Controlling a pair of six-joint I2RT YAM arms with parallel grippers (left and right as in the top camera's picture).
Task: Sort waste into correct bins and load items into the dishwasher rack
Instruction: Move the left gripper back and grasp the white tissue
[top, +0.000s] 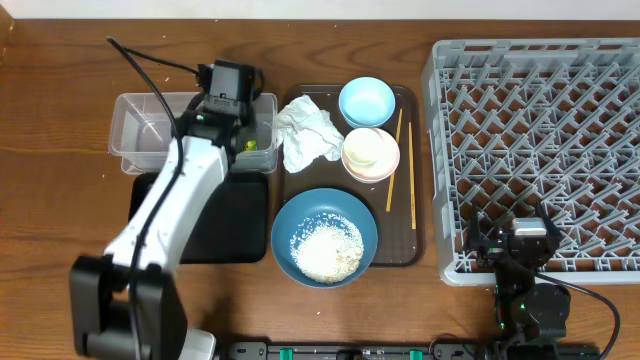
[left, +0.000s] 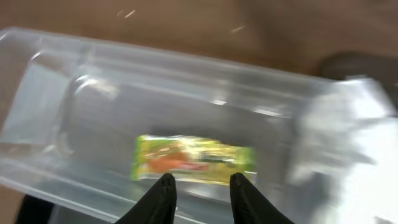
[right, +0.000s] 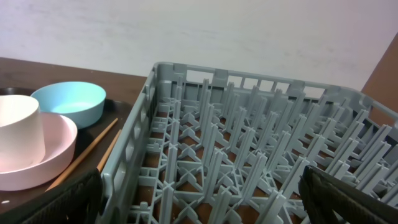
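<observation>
Soft, even light; faint shadows on the table (top: 60, 120). The left wrist view is blurred, with glare streaks on the clear tub (left: 249, 93).

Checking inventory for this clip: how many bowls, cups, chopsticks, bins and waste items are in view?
Bowls: 3 (large deep-blue bowl, small light-blue bowl, small pink-rimmed bowl)
Cups: 1 (small white cup)
Chopsticks: 2 (thin wooden chopsticks)
Bins: 2 (clear plastic tub, shallow black tray)
Waste: 3 (crumpled white tissue, yellow-green wrapper, white rice heap)
Total: 11

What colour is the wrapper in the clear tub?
The wrapper is yellow-green with orange-red print; the left wrist view shows it best.
</observation>
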